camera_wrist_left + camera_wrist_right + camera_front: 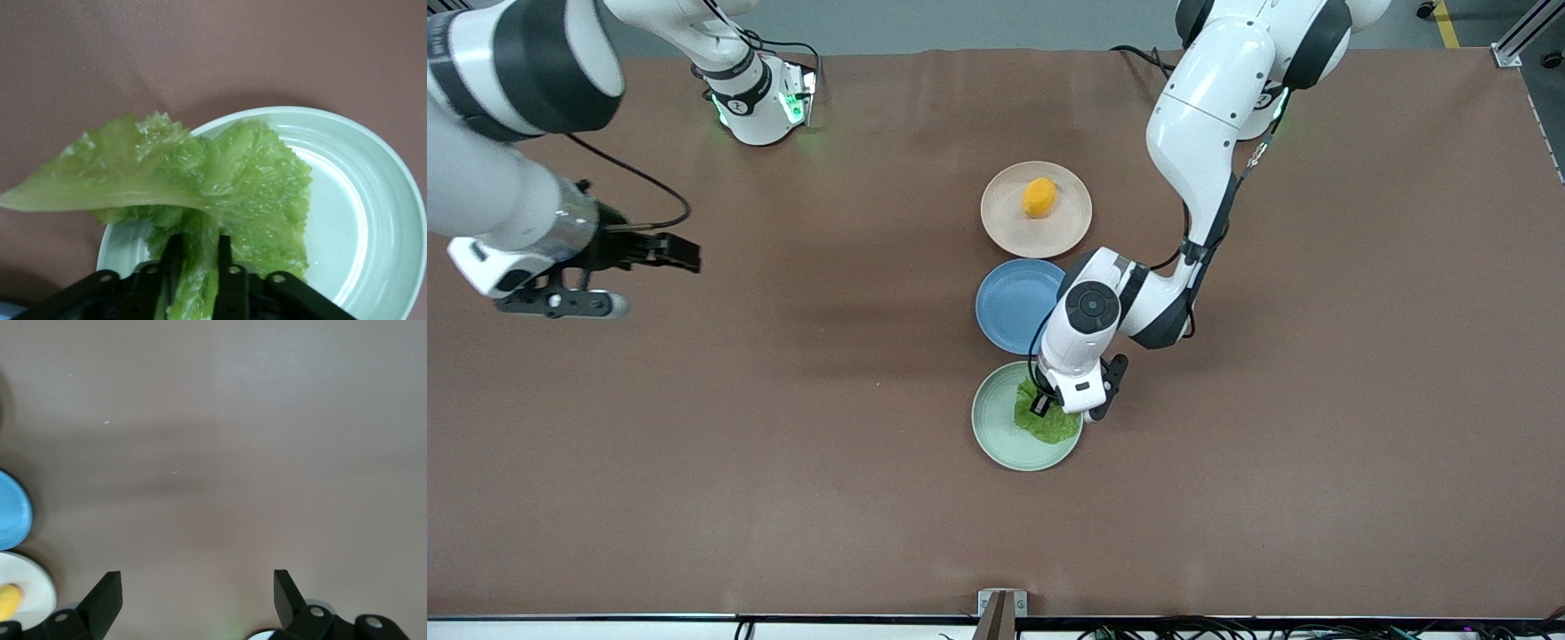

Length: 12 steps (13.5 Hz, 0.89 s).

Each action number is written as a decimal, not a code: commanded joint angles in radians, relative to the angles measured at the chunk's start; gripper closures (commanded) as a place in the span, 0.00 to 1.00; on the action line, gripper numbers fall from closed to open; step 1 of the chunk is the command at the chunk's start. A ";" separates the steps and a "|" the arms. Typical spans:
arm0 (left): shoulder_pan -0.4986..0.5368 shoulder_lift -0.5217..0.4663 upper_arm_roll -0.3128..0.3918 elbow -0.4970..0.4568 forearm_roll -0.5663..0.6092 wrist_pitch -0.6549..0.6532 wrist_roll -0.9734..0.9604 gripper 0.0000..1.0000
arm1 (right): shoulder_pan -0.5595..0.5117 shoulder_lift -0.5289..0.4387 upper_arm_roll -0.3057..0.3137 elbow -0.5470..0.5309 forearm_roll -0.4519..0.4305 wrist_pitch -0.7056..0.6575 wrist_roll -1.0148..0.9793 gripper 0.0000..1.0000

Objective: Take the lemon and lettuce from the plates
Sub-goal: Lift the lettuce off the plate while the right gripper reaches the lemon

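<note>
The lettuce [1045, 425] is a crinkled green leaf on the mint green plate [996, 436], the plate nearest the front camera. My left gripper [1040, 404] is down on it, closing on the lettuce's leafy part. In the left wrist view the lettuce [200, 180] still lies on the plate [360, 213], between the gripper's fingers, which are not yet shut. The orange-yellow lemon [1040, 197] lies on the beige-pink plate [1067, 227], farthest from the front camera. My right gripper [676, 253] is open and empty, in the air over bare table at the right arm's end; it also shows in the right wrist view [198, 597].
An empty blue plate [1009, 307] lies between the two task plates. The right wrist view shows the edges of the blue plate [12, 520] and the beige-pink plate [37, 587] with the lemon [7, 601]. A brown cloth covers the table.
</note>
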 commanded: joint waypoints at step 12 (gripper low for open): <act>0.236 -0.417 -0.074 -0.064 -0.062 -0.590 0.335 0.97 | 0.678 0.050 -0.005 -0.350 0.065 0.601 0.837 0.00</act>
